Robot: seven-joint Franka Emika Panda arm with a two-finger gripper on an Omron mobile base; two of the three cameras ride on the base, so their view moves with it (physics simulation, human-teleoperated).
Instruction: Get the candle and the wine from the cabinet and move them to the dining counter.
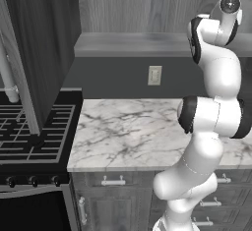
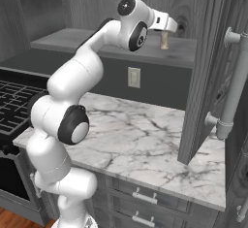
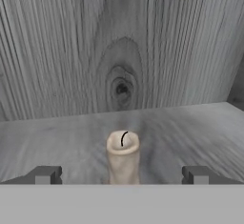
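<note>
The wall cabinet (image 2: 121, 42) stands open above the marble worktop (image 1: 133, 131), its dark grey wood-grain interior showing a shelf and a back panel with a large knot in the grain. One open cabinet door (image 2: 203, 72) hangs at the right of the right base view, carrying a long pale tubular handle (image 2: 232, 91); the other door (image 1: 29, 53) fills the left of the left base view, over the black stove (image 1: 29, 136) with its grate and row of knobs. The white marble worktop with grey veins sits on grey drawer units (image 2: 145, 203) with short handles, and a pale wall outlet (image 1: 154, 75) is set in the dark backsplash between worktop and cabinet. The white arm (image 2: 72, 110) rises from below the worktop's front edge and bends upward, its hand reaching into the cabinet at shelf level. The gripper (image 3: 123, 174) points into the cabinet with its two dark fingertips (image 3: 45, 174) spread wide apart, holding nothing. The candle (image 3: 123, 156), a short beige-tan cylinder with a small dark curved wick, stands upright on the cabinet shelf, centred between the spread fingertips in the hand view and touching neither one; in the right base view it shows on the shelf just beyond the hand, near the right-hand door.
</note>
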